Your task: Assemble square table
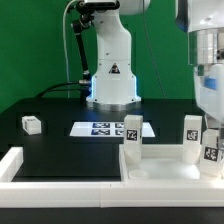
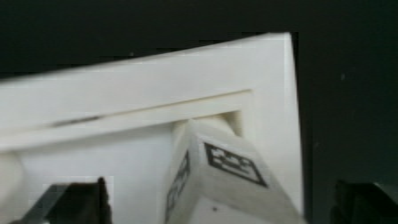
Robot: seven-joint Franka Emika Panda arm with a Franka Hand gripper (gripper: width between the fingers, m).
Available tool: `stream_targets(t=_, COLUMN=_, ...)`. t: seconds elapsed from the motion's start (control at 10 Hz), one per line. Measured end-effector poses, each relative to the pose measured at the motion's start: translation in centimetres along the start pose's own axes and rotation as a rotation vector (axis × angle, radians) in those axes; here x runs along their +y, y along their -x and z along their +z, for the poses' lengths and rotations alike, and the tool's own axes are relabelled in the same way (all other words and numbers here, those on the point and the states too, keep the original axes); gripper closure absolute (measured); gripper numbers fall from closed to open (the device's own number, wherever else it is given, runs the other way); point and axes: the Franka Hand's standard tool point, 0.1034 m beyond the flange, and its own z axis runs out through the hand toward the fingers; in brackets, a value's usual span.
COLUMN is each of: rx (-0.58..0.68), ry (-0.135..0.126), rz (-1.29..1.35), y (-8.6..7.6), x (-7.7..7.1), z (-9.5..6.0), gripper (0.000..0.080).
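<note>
The square table panel (image 1: 160, 172), smooth white plastic with a raised rim, lies flat at the lower right of the exterior view. I count three short chunky legs standing on it, long axes vertical: a left leg (image 1: 132, 138), a middle leg (image 1: 192, 138) and a right leg (image 1: 212, 150), each with a black-and-white square tag. A fourth leg (image 1: 31, 124) sits alone at the left on the black table (image 1: 60, 108). My gripper (image 1: 211, 120) hangs over the right leg. In the wrist view its dark fingers (image 2: 71, 200) stand wide apart, touching nothing. One marker board (image 1: 100, 128) lies mid-frame, and white border bars (image 1: 55, 182) form an L at the lower left.
</note>
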Motion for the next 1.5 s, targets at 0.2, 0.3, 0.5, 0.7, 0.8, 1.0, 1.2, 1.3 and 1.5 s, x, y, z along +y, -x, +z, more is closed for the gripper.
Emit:
stream_targets(t=0.2, rx=0.001, ry=0.000, rz=-0.088, y=-0.2, x=0.0, z=0.0, gripper=0.0153)
stream_targets(t=0.3, rx=0.002, ry=0.001, rz=-0.166, y=-0.2, x=0.0, z=0.0, gripper=0.0150)
stream_targets(t=0.5, rx=0.022, ry=0.045, rz=-0.521, y=-0.6, x=-0.4, z=0.0, gripper=0.0150)
stream_targets(t=0.7, rx=0.030, ry=0.041, rz=-0.599, y=-0.5, x=-1.0, z=-0.1, gripper=0.0150)
stream_targets(t=0.8, rx=0.030, ry=0.040, rz=-0.561, y=-0.5, x=-1.0, z=-0.1, gripper=0.0271)
stream_targets(t=1.0, rx=0.029, ry=0.043, rz=-0.501, y=-0.6, x=-0.9, z=0.0, gripper=0.0453)
stream_targets(t=1.2, rx=0.032, ry=0.046, rz=-0.339, y=-0.7, x=-0.8, z=0.0, gripper=0.0495)
stream_targets(t=1.3, rx=0.034, ry=0.048, rz=-0.268, y=-0.9, x=-0.7, z=0.0, gripper=0.0495)
stream_targets(t=1.5, rx=0.013, ry=0.054, rz=-0.052, y=-1.5, x=-0.6, z=0.1, gripper=0.0495)
